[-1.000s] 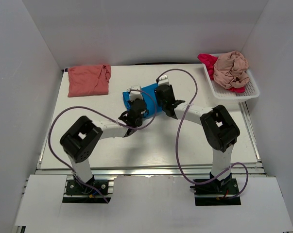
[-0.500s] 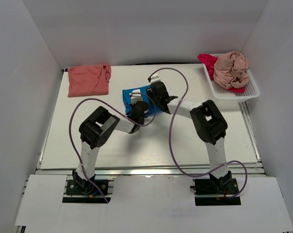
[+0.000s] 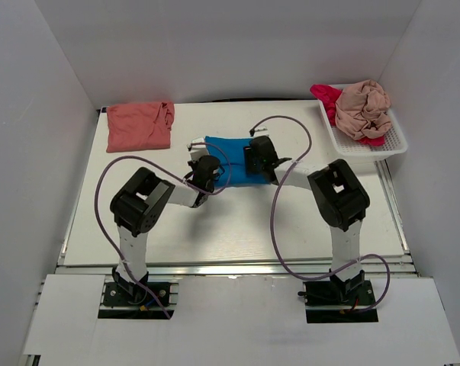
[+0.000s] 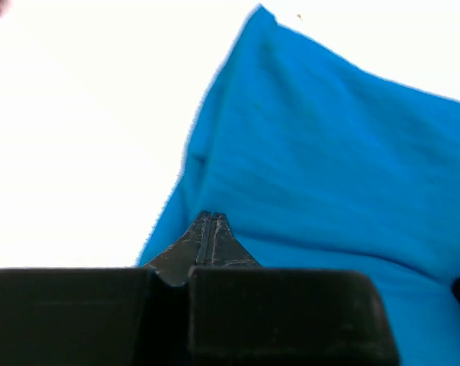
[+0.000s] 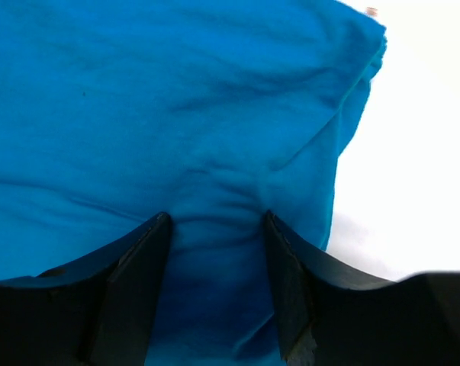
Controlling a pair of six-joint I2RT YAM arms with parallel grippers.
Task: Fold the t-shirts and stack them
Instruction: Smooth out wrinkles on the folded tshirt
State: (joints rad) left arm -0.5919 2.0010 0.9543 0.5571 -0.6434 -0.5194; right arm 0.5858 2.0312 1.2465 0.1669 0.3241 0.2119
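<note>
The bright blue t-shirt (image 3: 228,162) lies folded on the table's middle. My left gripper (image 3: 207,167) is shut, its tips (image 4: 210,219) resting on the shirt's left edge (image 4: 329,152) with no cloth visibly between them. My right gripper (image 3: 258,157) is open, its fingers (image 5: 157,229) standing on either side of a wrinkled patch of the blue shirt (image 5: 176,99) near its right edge. The salmon-coral t-shirt (image 3: 138,126) lies folded at the back left. The beige-pink t-shirt (image 3: 362,109) sits crumpled on the magenta-red one (image 3: 326,96) in the basket.
The white slotted basket (image 3: 397,142) stands at the back right corner. White walls close in the table on three sides. Purple cables loop from both arms over the near half of the table.
The blue shirt now lies flatter and reaches further right. My left gripper has shifted to its left edge and my right gripper has moved back right onto its right part.
</note>
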